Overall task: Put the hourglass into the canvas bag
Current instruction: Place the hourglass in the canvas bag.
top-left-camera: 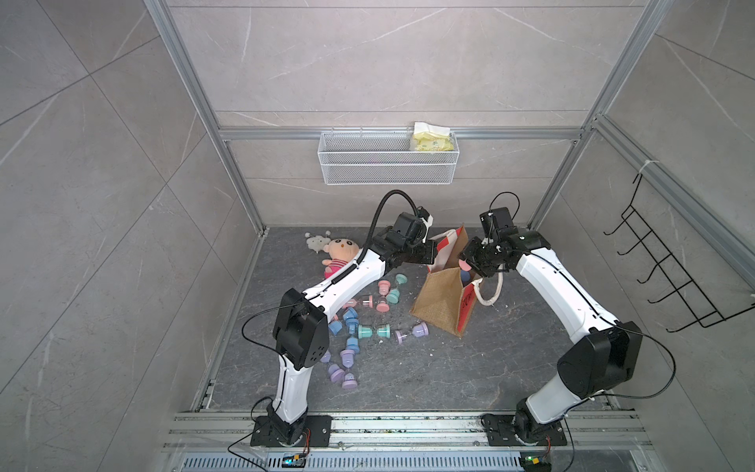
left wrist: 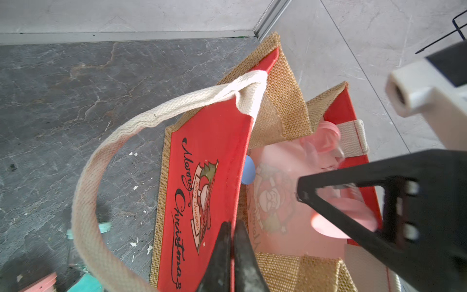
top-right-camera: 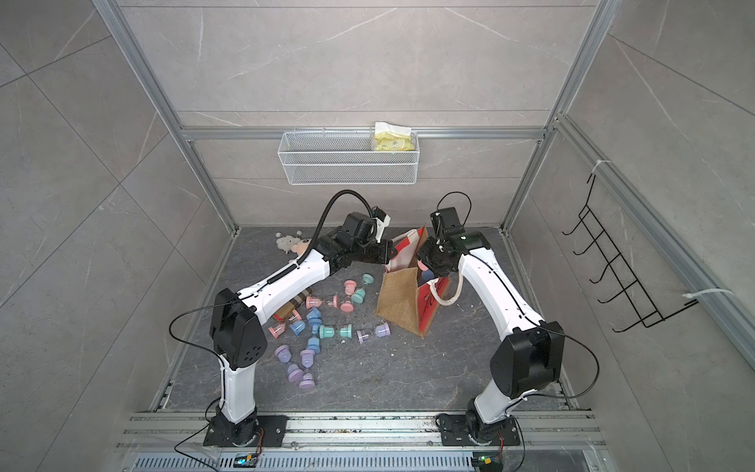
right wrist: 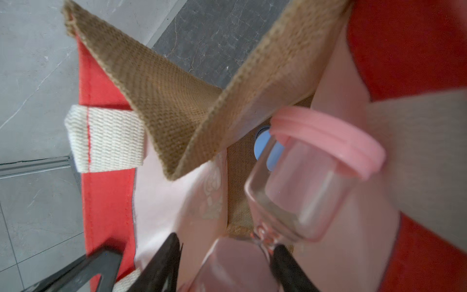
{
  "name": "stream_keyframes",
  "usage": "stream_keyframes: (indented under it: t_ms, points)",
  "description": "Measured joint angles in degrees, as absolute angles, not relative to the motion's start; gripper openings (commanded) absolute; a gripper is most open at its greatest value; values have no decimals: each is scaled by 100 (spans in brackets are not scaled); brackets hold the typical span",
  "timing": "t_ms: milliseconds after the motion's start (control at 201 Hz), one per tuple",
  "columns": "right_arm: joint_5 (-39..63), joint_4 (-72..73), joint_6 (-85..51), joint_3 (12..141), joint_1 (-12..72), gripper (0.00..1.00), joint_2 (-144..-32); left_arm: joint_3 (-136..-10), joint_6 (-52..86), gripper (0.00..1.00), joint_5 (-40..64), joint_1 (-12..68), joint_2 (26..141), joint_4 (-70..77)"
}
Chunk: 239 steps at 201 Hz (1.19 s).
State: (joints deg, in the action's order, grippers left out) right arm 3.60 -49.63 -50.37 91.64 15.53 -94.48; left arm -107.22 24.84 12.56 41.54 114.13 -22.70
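Hourglass point(right wrist: 310, 177), gripped by right tool point(right wrist: 226, 244), hangs in canvas bag point(left wrist: 280, 113) mouth; left tool point(left wrist: 232, 225) clamps red panel point(left wrist: 214, 131).

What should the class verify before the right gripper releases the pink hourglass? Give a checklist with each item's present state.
1. Left gripper pinches the canvas bag by its red panel: ok.
2. Bag mouth open: ok.
3. Right gripper grips the pink hourglass by one end: ok.
4. Hourglass's leading end within the mouth: ok.
5. Free room beside the blue cap deeper inside: cannot tell.
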Motion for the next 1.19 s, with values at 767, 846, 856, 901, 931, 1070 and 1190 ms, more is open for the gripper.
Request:
stream_keyframes:
  t_ms: [767,846,856,901,931,1070,1190]
  points:
    - [-458,-4980,-5085,9679,1850,27,-10654,-10615,2591,0,1420,4012,11384,-2104]
    - [-499,-4987,-5085,9701,1855,35,-10691,-10615,2596,0,1420,4010,11384,-2102]
    - [-499,-4987,-5083,9706,1852,35,-10696,-10615,2596,0,1420,4010,11384,-2102]
    - [-502,-4989,-5083,9719,1852,38,-10707,-10615,2598,0,1422,4010,11384,-2102]
    - [-499,-4991,-5081,9730,1852,38,-10718,-10615,2598,0,1422,4010,11384,-2099]
    - [-495,-4989,-5054,9762,1868,41,-10761,-10615,2604,0,1422,4012,11384,-2097]
    - [-495,-5015,-4993,9900,1918,47,-10881,-10613,2630,0,1435,4010,11384,-2093]
